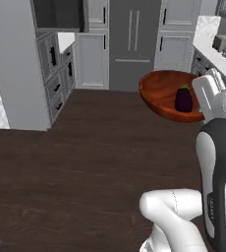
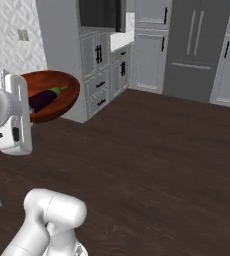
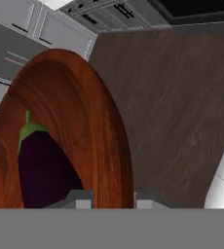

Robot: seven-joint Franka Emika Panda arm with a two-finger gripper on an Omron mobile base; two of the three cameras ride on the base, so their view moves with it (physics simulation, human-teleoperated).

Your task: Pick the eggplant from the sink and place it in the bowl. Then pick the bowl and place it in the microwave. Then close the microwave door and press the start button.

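The reddish-brown wooden bowl [image 1: 159,93] [image 2: 62,90] hangs in the air over the dark floor, tilted. My gripper [image 1: 200,108] [image 2: 29,112] [image 3: 113,198] is shut on the bowl's rim, one finger inside and one outside. The dark purple eggplant [image 1: 183,100] [image 2: 44,98] [image 3: 43,168] lies inside the bowl [image 3: 84,121] with its green stem cap up, close to my fingers. The sink is out of view. A dark recess [image 2: 99,12] sits high in the tall cabinet column; I cannot tell whether it is the microwave.
Dark wood floor [image 1: 85,162] spreads open in front of me. Grey drawers [image 1: 56,69] and cabinets line the left. A tall grey fridge [image 1: 133,44] stands at the back. A white counter [image 1: 208,34] runs along the right.
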